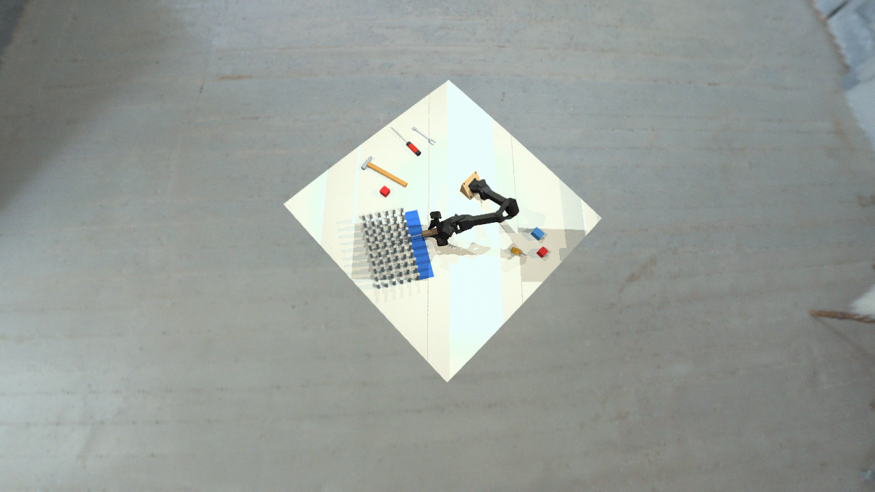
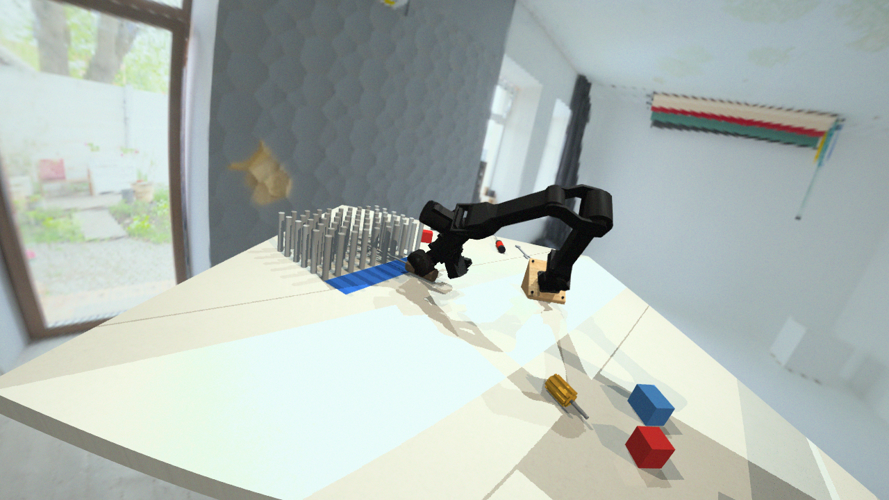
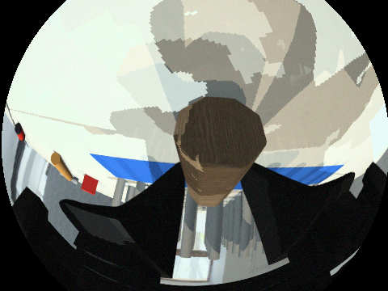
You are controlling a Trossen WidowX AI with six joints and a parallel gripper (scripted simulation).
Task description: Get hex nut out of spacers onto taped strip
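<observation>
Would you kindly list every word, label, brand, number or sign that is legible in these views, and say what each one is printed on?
None: no readable text shows in any view.
The hammer, red-handled screwdriver, wrench, yellow-handled screwdriver, blue cube and red cube carry no markings.
The blue taped strip is plain.
The brown handle in the end effector is unmarked.

We see matt grey metal in the standing spacers point(image 2: 348, 239). The tool handle point(image 3: 220, 157) at the wrist view's centre looks like dark, grained wood. The arm point(image 2: 528, 211) is black, faintly glossy plastic. The taped strip point(image 2: 367, 275) is flat matt blue, and the table point(image 2: 248, 385) a smooth, pale cream.
</observation>
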